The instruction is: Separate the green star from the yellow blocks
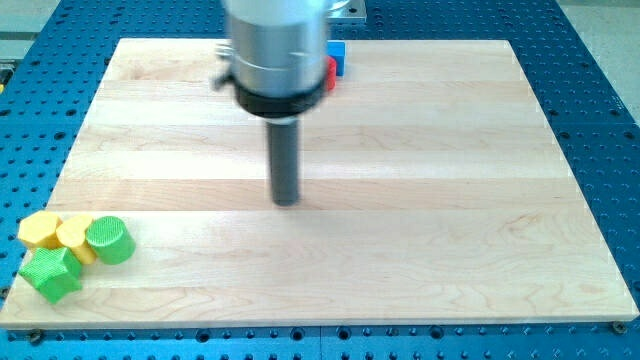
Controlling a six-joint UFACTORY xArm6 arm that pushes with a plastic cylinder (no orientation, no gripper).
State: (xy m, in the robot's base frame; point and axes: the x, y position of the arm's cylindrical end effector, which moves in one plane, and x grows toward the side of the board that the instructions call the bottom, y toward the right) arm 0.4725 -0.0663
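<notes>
So your tip [287, 201] sits roughly mid-surface, a bit toward the view's left of center, and the whole cluster you care about is way off at the view's bottom left corner. That's the relation that matters: the green star [51, 272] lies down and to the left of the tip, well apart from it, with a lot of bare wooden surface [420, 200] between.

No fingers on this rig to be open or closed, just the rod, touching nothing right now.

The star is jammed up against the yellow blocks [58, 232], which sit just above it, toward the view's top. A green cylinder [109, 240] is touching the right-hand yellow one too. The star is the lowest piece, right by the surface's bottom left edge.

As for which way it points, honestly can't say; it's a stubby star with no real long axis, and its points are too small to read.

My guess: you'll want to come in between star and yellows and shove it rightward along the bottom edge, since pushing it down or left looks likely to send it off the surface.

There's a blue block [338, 57] and a red block [329, 70] up top behind the arm, irrelevant here.
</notes>
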